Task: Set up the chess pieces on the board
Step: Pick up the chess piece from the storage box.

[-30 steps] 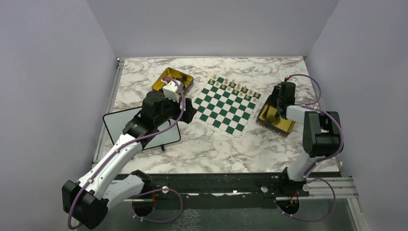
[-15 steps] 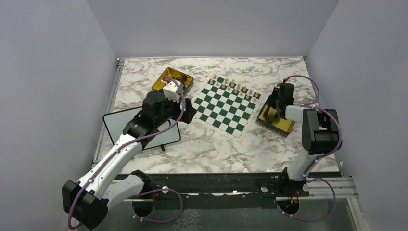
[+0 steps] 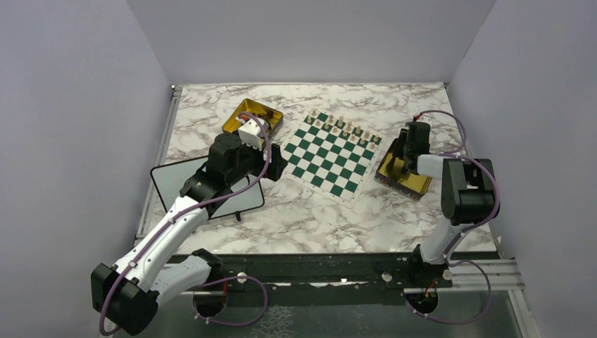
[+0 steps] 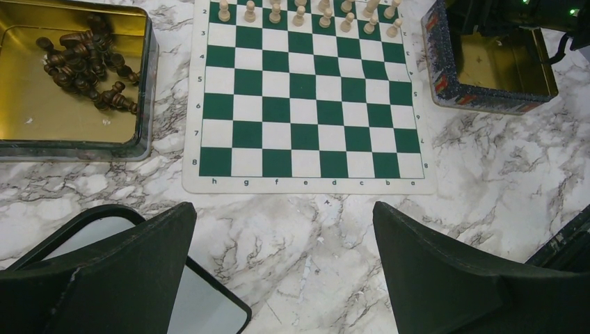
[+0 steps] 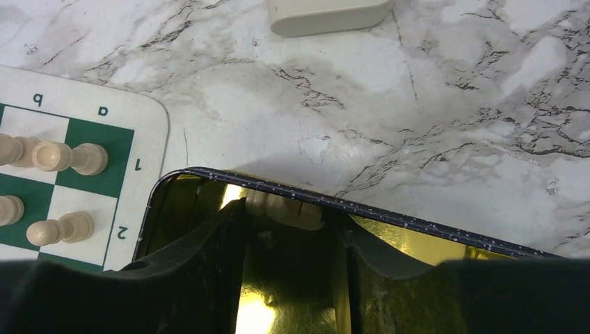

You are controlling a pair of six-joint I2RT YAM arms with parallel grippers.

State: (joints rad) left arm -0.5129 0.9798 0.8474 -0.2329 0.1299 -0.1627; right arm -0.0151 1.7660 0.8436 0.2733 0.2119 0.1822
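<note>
board [image 4: 306, 104] flat checked mat | table [image 4: 313, 236] veined marble | tin [image 4: 42, 118] shiny gold

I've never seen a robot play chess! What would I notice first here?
The green-and-white board in the middle of the marble table, with pale pieces lined along its far edge. Left of it, a gold tin holds a heap of dark pieces; right of it, the right end effector dips into another gold tin.
</note>
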